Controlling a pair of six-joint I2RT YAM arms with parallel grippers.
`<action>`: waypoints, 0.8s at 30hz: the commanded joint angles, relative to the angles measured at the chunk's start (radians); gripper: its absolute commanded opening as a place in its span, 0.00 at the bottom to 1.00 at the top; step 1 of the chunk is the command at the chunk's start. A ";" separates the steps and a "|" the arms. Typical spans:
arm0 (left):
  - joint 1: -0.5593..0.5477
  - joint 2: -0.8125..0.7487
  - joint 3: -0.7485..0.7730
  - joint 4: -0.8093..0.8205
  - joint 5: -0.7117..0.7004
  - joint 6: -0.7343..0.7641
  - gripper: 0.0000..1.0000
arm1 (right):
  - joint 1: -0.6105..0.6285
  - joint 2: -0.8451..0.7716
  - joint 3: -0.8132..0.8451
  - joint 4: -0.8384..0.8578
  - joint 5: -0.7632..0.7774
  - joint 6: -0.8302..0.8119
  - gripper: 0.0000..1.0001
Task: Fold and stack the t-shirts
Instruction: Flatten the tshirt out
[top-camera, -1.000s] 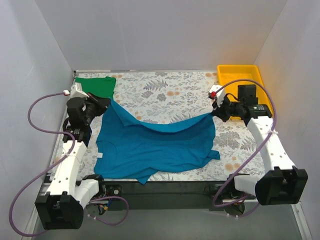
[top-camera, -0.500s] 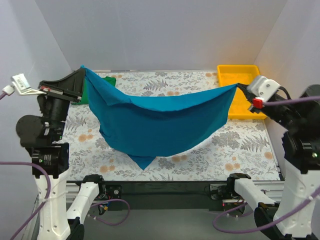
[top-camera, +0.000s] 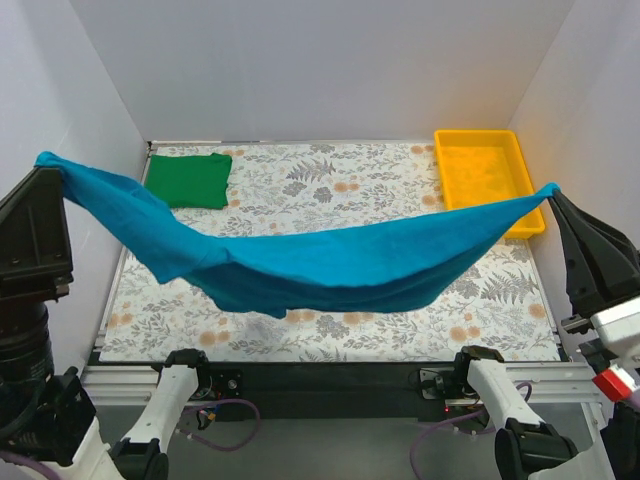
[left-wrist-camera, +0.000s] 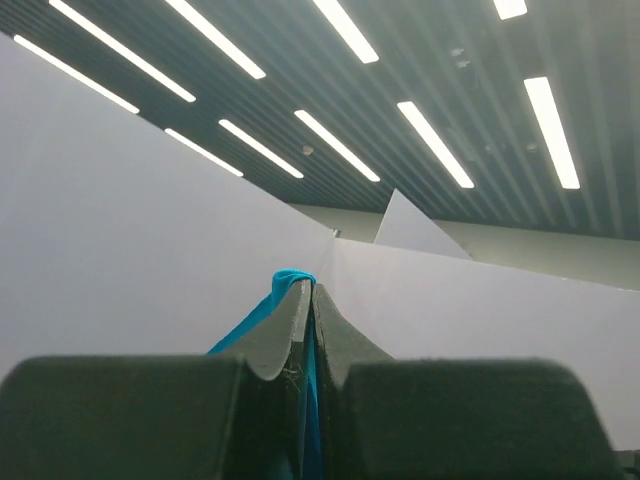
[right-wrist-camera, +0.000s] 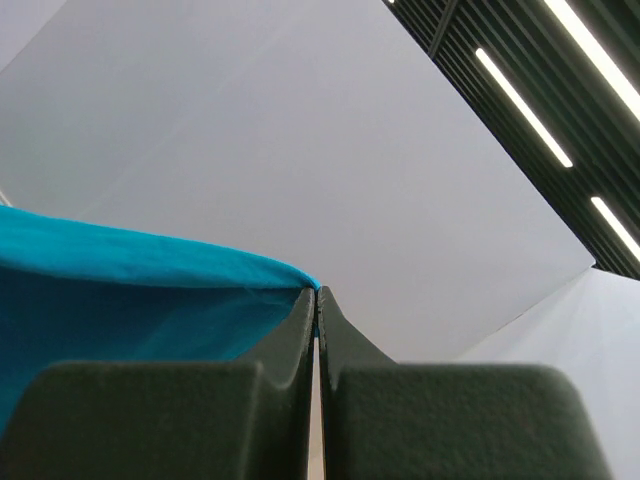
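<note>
Both arms had risen since a moment before, stretching the soft teal-blue cotton t-shirt (top-camera: 330, 265) into a sagging span above the floral tabletop (top-camera: 340, 190). The left end effector (top-camera: 48, 163) was clamped tight on one corner, and a folded bright green t-shirt (top-camera: 188, 180) lay on the tabletop's far-left corner. The right end effector (top-camera: 552, 190) pinched the opposite corner, beside the yellow plastic tray (top-camera: 480, 160).

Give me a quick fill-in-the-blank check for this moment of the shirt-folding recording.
1. The left gripper and right gripper are both shut on the stretched t-shirt, whose colour is ____.
2. The folded t-shirt on the table is ____.
3. The yellow tray sits at the table's far ____ corner.
Missing: teal-blue; green; right.
</note>
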 joint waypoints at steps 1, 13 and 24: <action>-0.003 0.047 0.041 -0.021 -0.015 -0.011 0.00 | -0.017 0.007 0.003 0.064 0.022 0.073 0.01; -0.003 0.010 -0.282 -0.009 -0.064 0.011 0.00 | -0.022 -0.054 -0.423 0.175 0.004 0.034 0.01; -0.003 0.119 -1.041 0.256 -0.047 0.003 0.00 | -0.022 -0.074 -1.259 0.536 -0.151 0.050 0.01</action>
